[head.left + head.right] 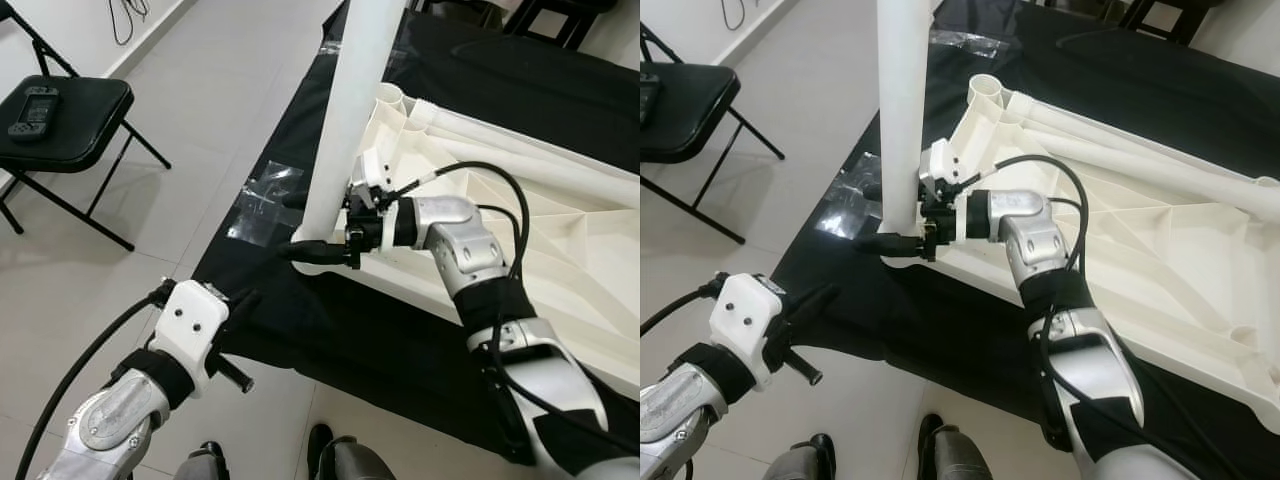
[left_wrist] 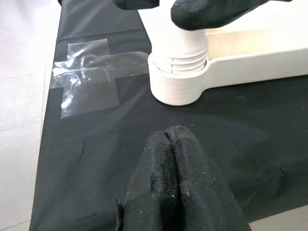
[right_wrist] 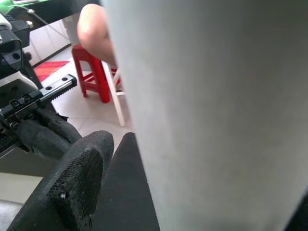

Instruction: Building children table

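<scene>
A white tabletop (image 1: 560, 250) lies upside down on a black cloth (image 1: 330, 330). A white table leg (image 1: 350, 100) stands upright in its near corner socket (image 2: 178, 86), threads showing just above the socket. My right gripper (image 1: 320, 245) is open around the leg close to its base, with one finger (image 2: 211, 12) on each side. In the right wrist view there is a gap between the leg (image 3: 216, 120) and a finger. My left gripper (image 2: 169, 134) is shut on nothing and hovers low over the cloth, a short way in front of the socket.
More white legs (image 1: 520, 140) lie across the tabletop's far side. Clear tape (image 1: 265, 200) is stuck flat on the cloth. A black folding chair (image 1: 60, 120) with a black device (image 1: 35, 108) stands at left. A red stool (image 3: 94, 72) and part of a person (image 3: 94, 29) are nearby.
</scene>
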### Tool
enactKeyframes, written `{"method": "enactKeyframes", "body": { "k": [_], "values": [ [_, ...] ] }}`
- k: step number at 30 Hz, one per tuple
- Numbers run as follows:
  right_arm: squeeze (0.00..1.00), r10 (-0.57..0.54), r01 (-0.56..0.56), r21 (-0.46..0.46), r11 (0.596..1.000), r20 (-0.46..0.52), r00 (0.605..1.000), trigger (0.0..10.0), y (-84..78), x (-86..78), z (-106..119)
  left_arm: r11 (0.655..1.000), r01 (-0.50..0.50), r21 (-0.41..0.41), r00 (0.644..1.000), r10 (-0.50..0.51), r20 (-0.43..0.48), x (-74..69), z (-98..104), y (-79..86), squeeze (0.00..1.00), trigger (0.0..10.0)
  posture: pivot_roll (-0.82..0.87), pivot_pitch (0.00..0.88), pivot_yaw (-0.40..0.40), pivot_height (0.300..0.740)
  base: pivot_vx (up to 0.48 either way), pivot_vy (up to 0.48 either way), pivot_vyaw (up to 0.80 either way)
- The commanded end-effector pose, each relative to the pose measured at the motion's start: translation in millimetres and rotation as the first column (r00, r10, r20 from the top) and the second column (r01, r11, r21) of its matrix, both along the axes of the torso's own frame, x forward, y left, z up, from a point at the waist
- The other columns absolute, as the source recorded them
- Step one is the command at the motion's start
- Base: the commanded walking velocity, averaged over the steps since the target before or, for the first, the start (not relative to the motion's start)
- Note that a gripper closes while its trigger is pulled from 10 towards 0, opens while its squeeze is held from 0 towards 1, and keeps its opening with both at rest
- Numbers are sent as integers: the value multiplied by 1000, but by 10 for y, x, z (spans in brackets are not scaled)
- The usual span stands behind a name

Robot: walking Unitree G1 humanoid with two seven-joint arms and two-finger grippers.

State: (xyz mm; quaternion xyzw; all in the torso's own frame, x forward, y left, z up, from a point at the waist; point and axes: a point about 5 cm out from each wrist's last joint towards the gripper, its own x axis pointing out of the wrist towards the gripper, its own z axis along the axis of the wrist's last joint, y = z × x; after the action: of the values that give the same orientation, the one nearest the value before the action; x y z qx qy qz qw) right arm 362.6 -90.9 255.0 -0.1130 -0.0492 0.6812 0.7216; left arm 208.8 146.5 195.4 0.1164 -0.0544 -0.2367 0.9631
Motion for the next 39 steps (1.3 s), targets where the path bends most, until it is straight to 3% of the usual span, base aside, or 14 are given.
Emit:
{"method": "enactKeyframes", "body": {
  "k": [1, 6, 7, 9, 10, 24, 27, 28, 29, 33, 34, 37, 38, 39],
  "values": [
    [0, 18, -18, -4, 1000, 2, 1000, 10000, -6, 9, -22, 1000, 8, -1, 1000, -8, -15, -45, -13, -17, 0, 10000, 186, 322, -150, 740, 0, 0, 0],
    [0, -42, 42, 44, 998, 0, 999, 9412, -43, 93, 11, 1000, 8, -1, 1000, -8, -17, -46, -13, -18, 0, 10000, 194, 322, -148, 740, 0, 0, 0],
    [0, -68, 69, 53, 996, -8, 998, 3529, -83, 110, 4, 1000, 7, -1, 1000, -7, -16, -45, -11, -18, 0, 10000, 197, 320, -151, 740, 0, 0, 0],
    [0, -79, 80, 53, 995, -11, 997, 3529, -102, 116, -4, 1000, 7, -1, 1000, -7, -15, -43, -10, -20, 0, 10000, 197, 320, -151, 740, 0, 0, 0],
    [0, -86, 86, 52, 995, -14, 996, 0, -124, 118, -12, 1000, 7, -2, 1000, -7, -14, -41, -6, -22, 0, 10000, 198, 320, -151, 740, 0, 0, 0],
    [0, -264, 272, 145, 951, -72, 962, 0, -639, 53, -283, 1000, 16, -4, 1000, -16, -17, -44, -21, -36, 0, 10000, 177, 304, -156, 740, 0, 0, 0],
    [0, -560, 583, 182, 792, -163, 812, 0, -539, -97, -600, 1000, 20, -1, 1000, -20, -20, -55, -21, -15, 0, 10000, 168, 308, -154, 740, 0, 0, 0],
    [0, -560, 583, 182, 792, -163, 812, 0, -539, -97, -600, 1000, 20, -1, 1000, -20, -20, -55, -21, -15, 0, 10000, 168, 308, -154, 740, 0, 0, 0],
    [0, -669, 694, 164, 701, -184, 720, 0, -501, -143, -695, 1000, 20, 0, 1000, -20, -21, -58, -19, -6, 0, 10000, 168, 308, -154, 740, 0, 0, 0],
    [0, -728, 752, 151, 642, -190, 659, 0, -485, -166, -746, 1000, 20, 1, 1000, -20, -21, -59, -18, 1, 0, 10000, 168, 308, -154, 740, 0, 0, 0],
    [0, -859, 872, 29, 489, -156, 487, 0, -499, -337, -959, 1000, 23, 1, 999, -23, -24, -58, -20, 3, 0, 10000, 148, 319, -141, 740, 0, 0, 0],
    [0, -877, 881, -17, 472, -115, 467, 0, -429, -452, -1037, 999, 42, -12, 999, -42, -24, -27, -26, -44, 0, 10000, 138, 294, -135, 740, 0, 0, 0],
    [0, -886, 885, -51, 462, -78, 458, 10000, -332, -478, -1064, 998, 48, -28, 999, -48, -17, 16, -17, -71, 0, 10000, 135, 288, -136, 740, 0, 0, 0],
    [0, -877, 877, -45, 479, -77, 475, 10000, -303, -448, -1043, 999, 45, -28, 999, -45, -16, 25, -17, -69, 0, 10000, 135, 288, -136, 740, 0, 0, 0]
  ]
}}
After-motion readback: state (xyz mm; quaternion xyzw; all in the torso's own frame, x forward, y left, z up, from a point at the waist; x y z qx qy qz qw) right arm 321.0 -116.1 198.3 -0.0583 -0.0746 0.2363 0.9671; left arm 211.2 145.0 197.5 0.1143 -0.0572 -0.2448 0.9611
